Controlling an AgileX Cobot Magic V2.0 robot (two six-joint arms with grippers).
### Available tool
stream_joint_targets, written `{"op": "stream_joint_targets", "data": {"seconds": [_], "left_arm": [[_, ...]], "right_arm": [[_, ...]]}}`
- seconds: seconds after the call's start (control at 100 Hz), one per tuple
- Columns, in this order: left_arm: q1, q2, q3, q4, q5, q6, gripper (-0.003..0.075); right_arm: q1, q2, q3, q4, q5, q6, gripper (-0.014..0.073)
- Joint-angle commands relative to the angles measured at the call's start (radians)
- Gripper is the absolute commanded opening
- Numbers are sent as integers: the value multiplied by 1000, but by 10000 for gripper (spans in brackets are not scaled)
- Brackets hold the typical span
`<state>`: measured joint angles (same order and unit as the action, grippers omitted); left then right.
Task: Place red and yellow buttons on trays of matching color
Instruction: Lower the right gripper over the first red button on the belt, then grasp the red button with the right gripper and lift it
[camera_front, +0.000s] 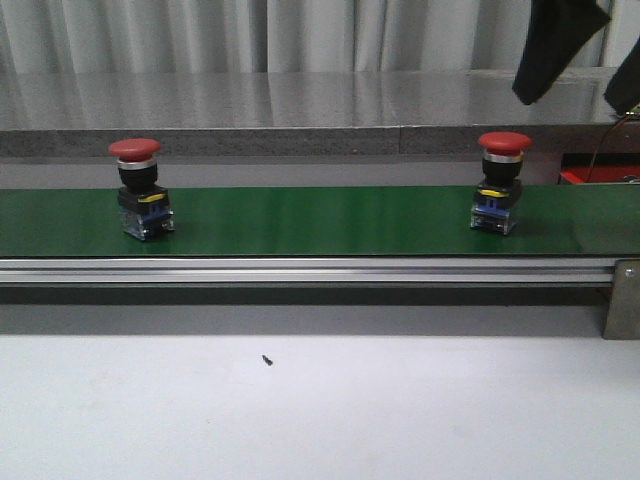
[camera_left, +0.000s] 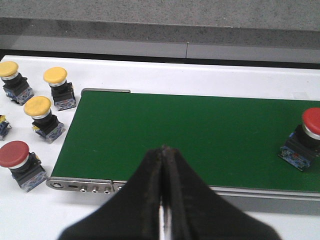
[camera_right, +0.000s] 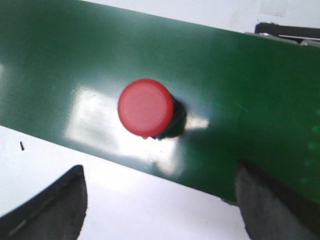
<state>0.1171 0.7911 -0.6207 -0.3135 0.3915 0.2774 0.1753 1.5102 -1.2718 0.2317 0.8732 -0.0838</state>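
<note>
two red buttons upright on green belt (camera_front: 300, 220) — left one (camera_front: 139, 188), right one (camera_front: 500, 182), well apart. right gripper (camera_right: 160, 200) spread wide, empty, hanging above right button. left gripper (camera_left: 163, 150) clenched, empty, over belt's near edge. spare yellow buttons (camera_left: 37, 107) on white worktop (camera_left: 30, 210) beside belt end.

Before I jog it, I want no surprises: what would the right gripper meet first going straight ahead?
Most likely the red button on the green belt; it sits between the open right gripper fingers, though depth is unclear.
</note>
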Motion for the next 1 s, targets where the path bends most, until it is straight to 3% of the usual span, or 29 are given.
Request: {"op": "stream_joint_targets", "data": {"seconds": [0.0,0.27,0.46,0.53,0.65,0.72,0.99], "left_arm": [[-7,-4,-26,-19,-67,0,-20],[-7,-4,-26,-19,-67,0,-20],[-7,-4,-26,-19,-67,0,-20],[-7,-4,-26,-19,-67,0,-20],[-7,-4,-26,-19,-67,0,-20],[-7,-4,-26,-19,-67,0,-20],[-7,-4,-26,-19,-67,0,-20]], "right_arm": [[8,13,-69,-3,-24,-14,601],[9,137,-135,-109,-21,-6,601],[9,201,-135,-117,3,-1,589],[9,216,-135,-117,17,2,528],[9,219,-137,-117,20,9,333],[9,217,-156,-117,41,9,267],[-37,217,-318,-126,144,9,261]]}}
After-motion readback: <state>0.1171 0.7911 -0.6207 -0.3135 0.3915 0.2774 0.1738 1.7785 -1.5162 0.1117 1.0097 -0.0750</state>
